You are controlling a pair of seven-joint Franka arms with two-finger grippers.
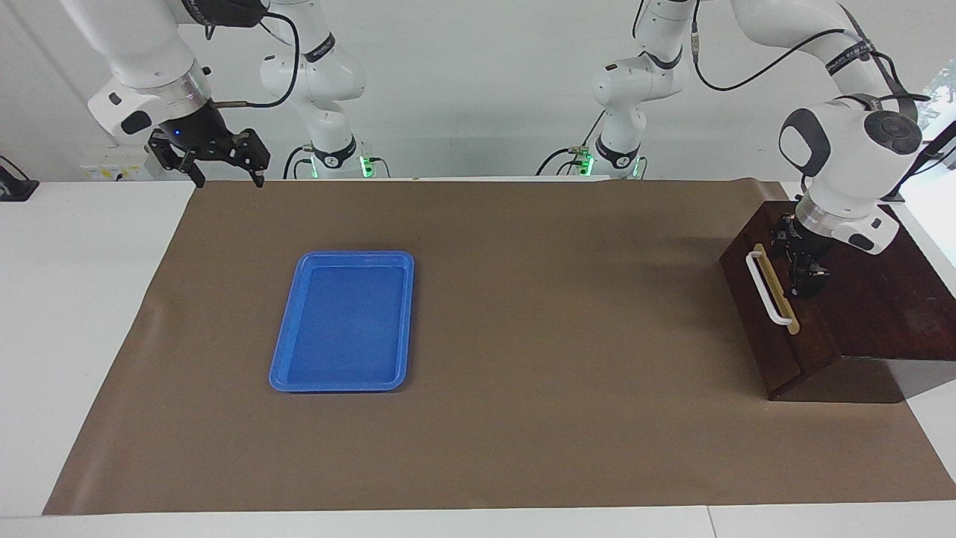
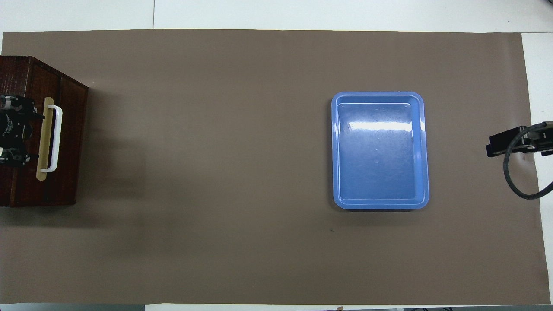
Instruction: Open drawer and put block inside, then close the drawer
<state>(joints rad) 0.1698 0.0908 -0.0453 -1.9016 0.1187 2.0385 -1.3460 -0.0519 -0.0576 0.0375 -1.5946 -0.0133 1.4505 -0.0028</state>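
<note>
1. I can't read any text, label, brand or number in either view.
2. Bands on the arm links carry lettering, too small for me to make out.
3. The drawer front, tray and table cover bear no markings that I can see.
</note>
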